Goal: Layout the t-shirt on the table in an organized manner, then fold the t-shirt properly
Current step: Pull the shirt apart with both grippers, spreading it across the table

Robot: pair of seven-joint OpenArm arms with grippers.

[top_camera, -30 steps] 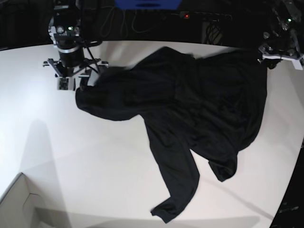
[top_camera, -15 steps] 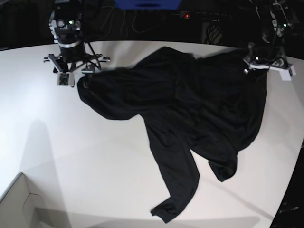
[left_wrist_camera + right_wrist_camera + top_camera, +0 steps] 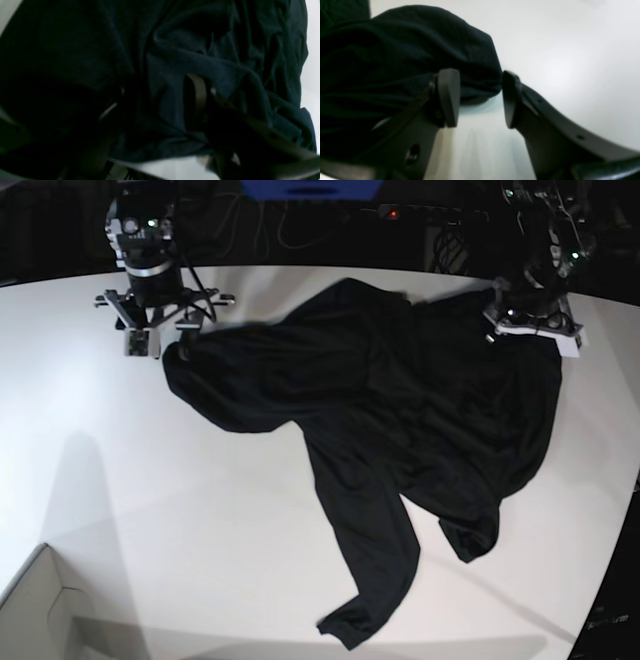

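White table (image 3: 150,510) bears crumpled t-shirt (image 3: 400,420); box corner (image 3: 40,610) nearby.

No legible text, label, brand, number or sign appears in any view. The t-shirt (image 3: 400,410) is plain black and unprinted; the white counter (image 3: 150,480) bears no markings.

1 black t-shirt (image 3: 400,410), 1 white table (image 3: 150,480), 2 grippers, 1 box corner (image 3: 40,610)

From my remote feed: dark bkgd w/ cables (image 3: 262,225), blue panel (image 3: 310,189), red LED (image 3: 393,214) glowed.
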